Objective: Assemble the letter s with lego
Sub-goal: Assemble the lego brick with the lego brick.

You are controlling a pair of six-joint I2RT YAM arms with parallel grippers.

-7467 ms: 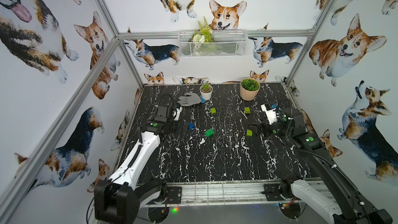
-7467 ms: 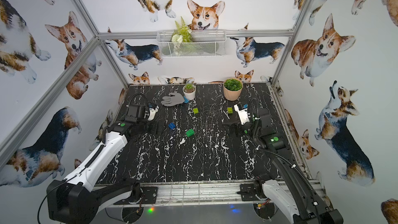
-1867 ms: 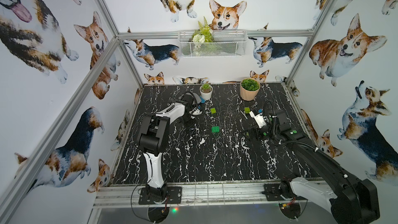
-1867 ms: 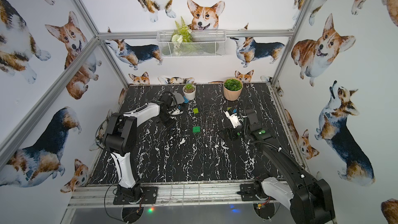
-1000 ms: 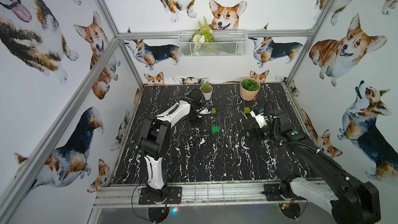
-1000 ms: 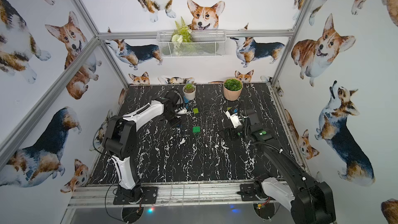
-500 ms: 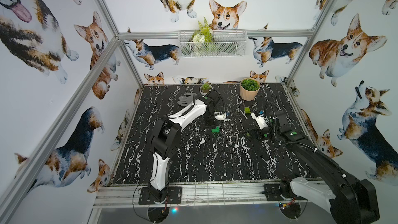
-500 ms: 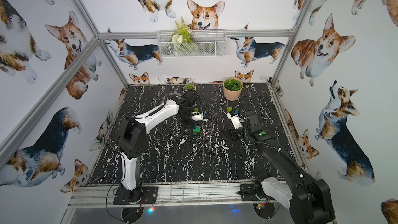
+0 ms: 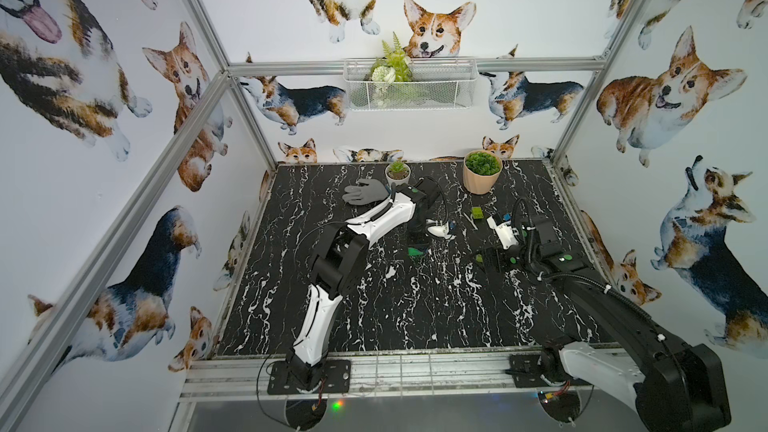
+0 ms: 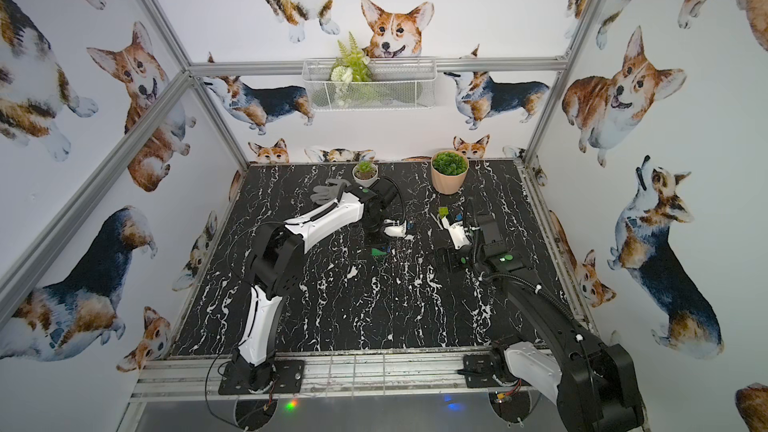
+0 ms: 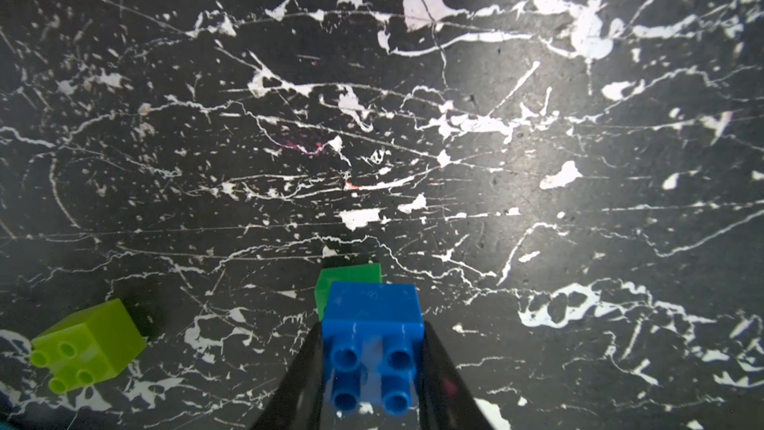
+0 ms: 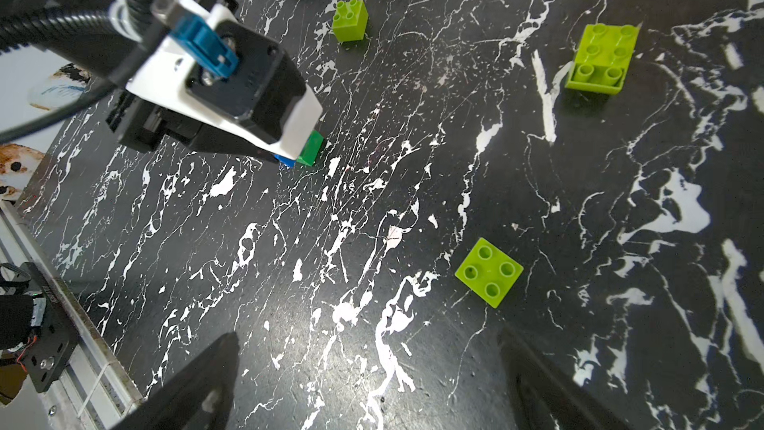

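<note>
While the left jaws pinch a small blue plastic brick between two glossy black fingers, its four round studs point back toward the wrist camera, so the brick is upright. Right behind it, a darker green brick with smooth flat faces sits on the black table, which has white marble veins and many fine scratches. The two bricks touch or nearly touch, and I cannot tell if they are joined. In a top view this pair is near the middle of the table, under the end of the white and black left arm.

The right jaws are spread wide and hold nothing; their dark fingers hang above bare table. The three lime-green pieces lie apart from each other, so the letter s is not formed. A square lime-green brick lies flat with four studs up, nearest to the right jaws. A cube-like lime-green brick stands upright, near the left jaws. A longer lime-green brick rests farther off, and its studs seem to stand on two levels.
</note>
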